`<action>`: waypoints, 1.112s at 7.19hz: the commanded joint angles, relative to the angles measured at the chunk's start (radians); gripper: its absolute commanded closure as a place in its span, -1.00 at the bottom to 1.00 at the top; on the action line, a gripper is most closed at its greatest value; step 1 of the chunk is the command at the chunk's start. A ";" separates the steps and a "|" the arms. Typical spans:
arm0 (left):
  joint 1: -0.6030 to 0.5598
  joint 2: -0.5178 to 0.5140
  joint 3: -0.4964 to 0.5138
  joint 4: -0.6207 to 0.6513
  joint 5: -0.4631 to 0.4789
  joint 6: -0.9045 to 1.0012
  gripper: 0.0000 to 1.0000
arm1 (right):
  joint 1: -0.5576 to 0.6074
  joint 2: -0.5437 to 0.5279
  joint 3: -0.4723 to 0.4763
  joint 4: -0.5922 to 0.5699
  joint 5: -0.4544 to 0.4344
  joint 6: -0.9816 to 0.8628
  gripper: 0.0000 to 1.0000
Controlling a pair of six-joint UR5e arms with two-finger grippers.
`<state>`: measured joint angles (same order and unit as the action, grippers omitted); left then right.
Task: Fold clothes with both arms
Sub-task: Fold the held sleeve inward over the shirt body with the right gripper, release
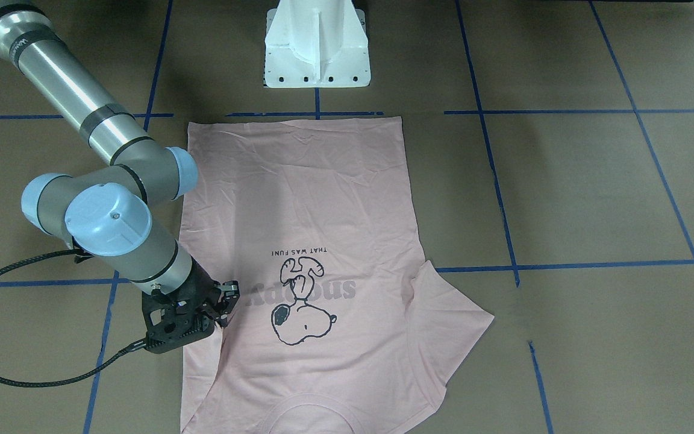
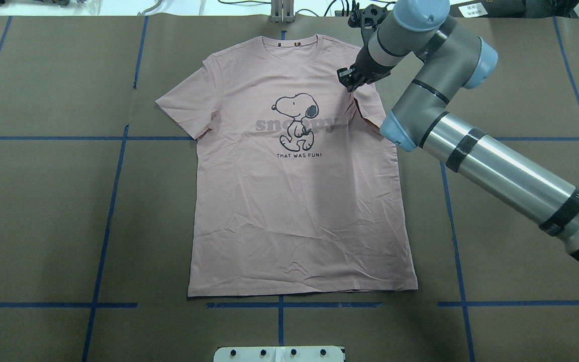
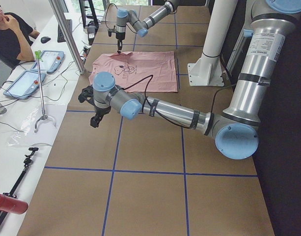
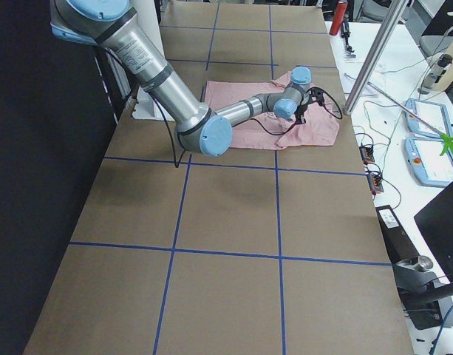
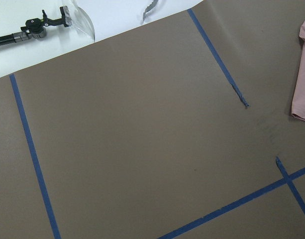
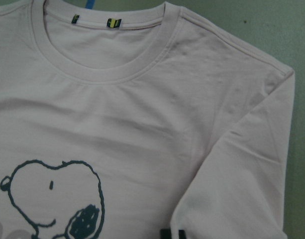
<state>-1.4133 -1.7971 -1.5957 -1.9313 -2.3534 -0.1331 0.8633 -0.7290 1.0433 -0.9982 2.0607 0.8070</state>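
My right tool (image 2: 348, 79) is above the pink T-shirt (image 2: 294, 211), holding up one sleeve. The tips pinch the cloth. The shirt lies flat except for that sleeve, print up, on the worktop (image 2: 43, 201). My left tool (image 3: 95, 119) hangs over bare worktop, well apart from the shirt. It is wide open.

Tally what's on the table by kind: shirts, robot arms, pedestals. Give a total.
T-shirt: 1
Arms: 2, right arm and left arm
Pedestal: 1
Total: 4
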 commanded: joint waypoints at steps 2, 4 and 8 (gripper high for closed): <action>-0.003 -0.001 -0.004 0.000 -0.001 0.000 -1.00 | -0.007 0.141 -0.184 0.001 -0.060 0.012 1.00; -0.001 -0.002 -0.003 0.000 0.000 0.000 -1.00 | -0.045 0.149 -0.186 0.012 -0.103 0.012 -0.98; 0.002 -0.028 -0.001 -0.002 0.003 -0.108 -1.00 | -0.067 0.151 -0.172 0.012 -0.148 0.067 -1.00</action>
<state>-1.4130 -1.8070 -1.5972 -1.9323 -2.3524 -0.1674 0.7960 -0.5795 0.8613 -0.9841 1.9108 0.8402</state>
